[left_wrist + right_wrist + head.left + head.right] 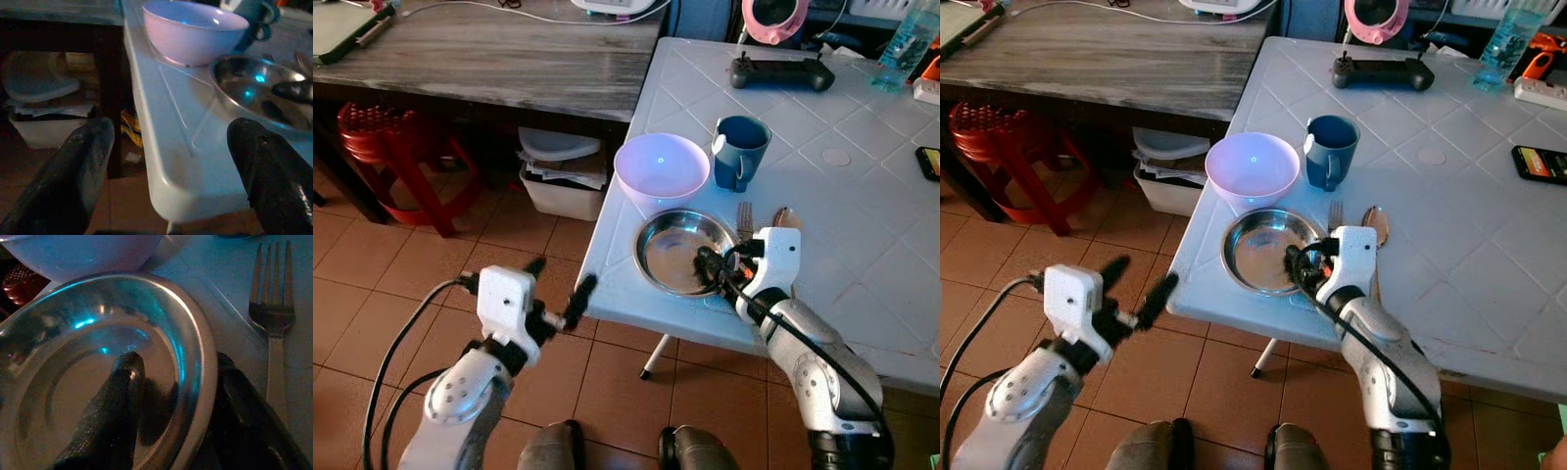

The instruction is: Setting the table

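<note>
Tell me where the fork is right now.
The fork lies on the white table right of the steel plate, beside the spoon, just beyond the right gripper.

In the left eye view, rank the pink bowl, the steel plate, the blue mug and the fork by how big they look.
1-2. steel plate and pink bowl: about alike, too close to rank.
3. blue mug.
4. fork, partly hidden behind the right end effector.

Terracotta tile floor (372, 284), grey wooden desk (489, 54), red stool (396, 147) beneath
</note>
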Robot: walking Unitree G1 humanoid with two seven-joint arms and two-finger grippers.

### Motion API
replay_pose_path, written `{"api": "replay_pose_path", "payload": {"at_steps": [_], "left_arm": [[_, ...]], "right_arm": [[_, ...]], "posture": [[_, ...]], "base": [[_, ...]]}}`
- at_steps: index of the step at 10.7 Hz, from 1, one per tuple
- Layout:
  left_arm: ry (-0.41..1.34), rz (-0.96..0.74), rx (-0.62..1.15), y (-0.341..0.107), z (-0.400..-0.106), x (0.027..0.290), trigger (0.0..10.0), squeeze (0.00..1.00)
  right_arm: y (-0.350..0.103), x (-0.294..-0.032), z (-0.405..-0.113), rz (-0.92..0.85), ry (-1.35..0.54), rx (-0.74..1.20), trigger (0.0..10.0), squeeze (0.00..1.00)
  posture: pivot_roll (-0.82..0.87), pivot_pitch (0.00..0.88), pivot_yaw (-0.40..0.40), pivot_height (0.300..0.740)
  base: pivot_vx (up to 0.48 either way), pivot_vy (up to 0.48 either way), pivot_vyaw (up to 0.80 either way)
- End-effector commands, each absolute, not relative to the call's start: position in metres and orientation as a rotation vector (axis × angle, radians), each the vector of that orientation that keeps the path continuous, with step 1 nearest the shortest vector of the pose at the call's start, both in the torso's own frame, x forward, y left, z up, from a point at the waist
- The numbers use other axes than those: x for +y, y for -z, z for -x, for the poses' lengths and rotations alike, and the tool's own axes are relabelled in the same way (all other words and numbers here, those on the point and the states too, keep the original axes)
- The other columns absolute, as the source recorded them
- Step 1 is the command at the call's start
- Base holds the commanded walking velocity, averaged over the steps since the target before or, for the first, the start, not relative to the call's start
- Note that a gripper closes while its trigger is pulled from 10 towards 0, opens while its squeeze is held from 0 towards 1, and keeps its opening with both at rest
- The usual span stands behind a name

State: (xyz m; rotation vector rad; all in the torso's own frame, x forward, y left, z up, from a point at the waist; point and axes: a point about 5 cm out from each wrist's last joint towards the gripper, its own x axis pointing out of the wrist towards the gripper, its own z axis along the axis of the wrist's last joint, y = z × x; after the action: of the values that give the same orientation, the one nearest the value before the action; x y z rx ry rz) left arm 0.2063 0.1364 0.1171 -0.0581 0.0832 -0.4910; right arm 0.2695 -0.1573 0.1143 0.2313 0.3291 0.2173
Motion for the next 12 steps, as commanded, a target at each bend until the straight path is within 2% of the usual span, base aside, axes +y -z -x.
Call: {"api": "replay_pose_path", "payload": {"at_steps": [1,6,8,9,12], "left_arm": [[0.529,0.044,0.094,-0.117,-0.204,0.138,10.0,0.0],[0.602,0.072,0.095,-0.119,-0.201,0.129,10.0,0.0],[0.447,0.025,0.14,-0.108,-0.209,0.141,10.0,0.0],[0.354,-0.047,0.122,-0.106,-0.211,0.148,10.0,0.0],[0.079,-0.103,0.068,-0.104,-0.219,0.17,10.0,0.0]], "right_arm": [[-0.088,-0.162,-0.261,-0.261,-0.163,0.483,0.0,0.0],[-0.081,-0.163,-0.261,-0.295,-0.13,0.567,0.0,0.0],[-0.088,-0.152,-0.265,-0.359,-0.142,0.564,0.0,0.0],[-0.095,-0.149,-0.268,-0.361,-0.16,0.517,0.0,0.0],[-0.096,-0.148,-0.266,-0.304,-0.208,0.481,0.0,0.0]], "posture": [[0.01,0.137,0.02,0.74],[0.01,0.139,0.02,0.74],[0.0,0.14,0.02,0.74],[0.0,0.133,0.017,0.74],[0.01,0.101,0.006,0.74]], "base": [[0.0,0.0,0.0],[0.0,0.0,0.0],[0.0,0.0,0.0],[0.0,0.289,0.0],[0.0,0.48,0.0]]}}
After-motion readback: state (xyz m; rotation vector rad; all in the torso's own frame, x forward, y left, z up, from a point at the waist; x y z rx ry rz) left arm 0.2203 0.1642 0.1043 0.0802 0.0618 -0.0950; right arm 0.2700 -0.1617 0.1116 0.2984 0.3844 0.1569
